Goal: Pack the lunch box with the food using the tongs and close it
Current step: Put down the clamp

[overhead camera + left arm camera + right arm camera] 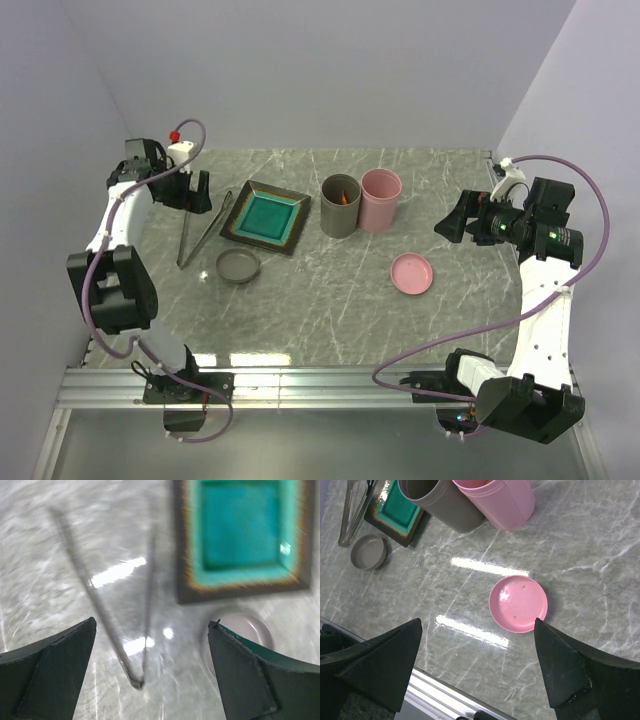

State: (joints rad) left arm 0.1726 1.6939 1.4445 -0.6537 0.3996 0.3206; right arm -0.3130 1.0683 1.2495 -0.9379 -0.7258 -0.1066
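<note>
The tongs (203, 232) lie flat on the table, just left of the square plate (232, 226). The left gripper (152, 625) hangs right above them, jaws spread wide, nothing held. A fleck of orange food (345, 198) shows inside the grey cup (338, 222) (the plate looks bare). Packing looks unfinished, so picking up the tongs is the step now. That calls for lowering the left gripper squarely onto them. The right gripper (477, 622) gapes empty over the pink lid (518, 604).

Beneath the left hand (152, 622), the slim tongs (96, 600) look like bare silvery metal, lying on a polished, marble-patterned worktop (330, 300) that mirrors the lights. The plate (240, 591) just ahead is glossy-glazed. Under the right hand (479, 622), the pink lid (518, 604) looks like smooth plastic.
</note>
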